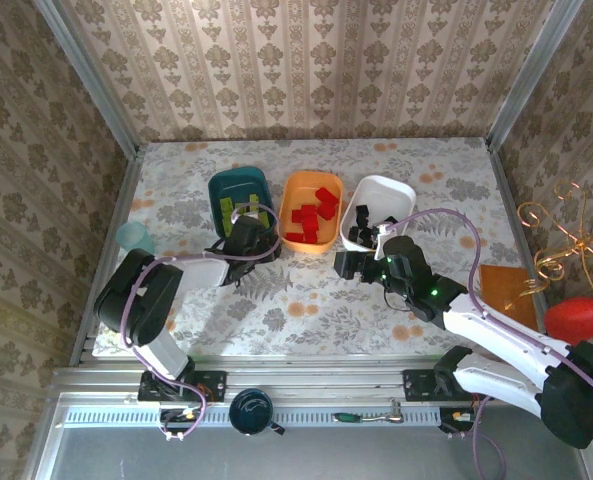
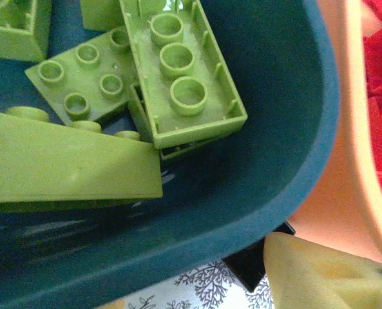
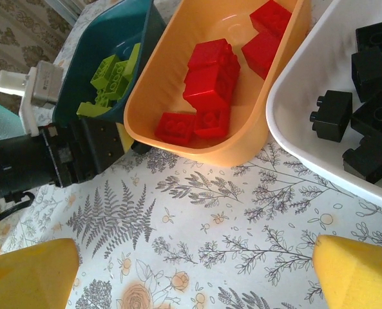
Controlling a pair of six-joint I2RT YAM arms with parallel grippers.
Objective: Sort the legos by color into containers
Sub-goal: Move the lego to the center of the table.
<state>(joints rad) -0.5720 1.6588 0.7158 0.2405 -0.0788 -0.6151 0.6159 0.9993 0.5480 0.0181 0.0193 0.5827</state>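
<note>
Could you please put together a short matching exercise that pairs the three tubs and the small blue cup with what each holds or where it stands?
Things:
1. dark teal tub
2. orange tub
3. white tub
4. pale-blue cup

Descriptions:
A. holds black bricks
B. stands alone, left of all three tubs
C. holds red bricks
D. holds lime green bricks

Pairs: 1-D, 2-C, 3-A, 4-B.
</note>
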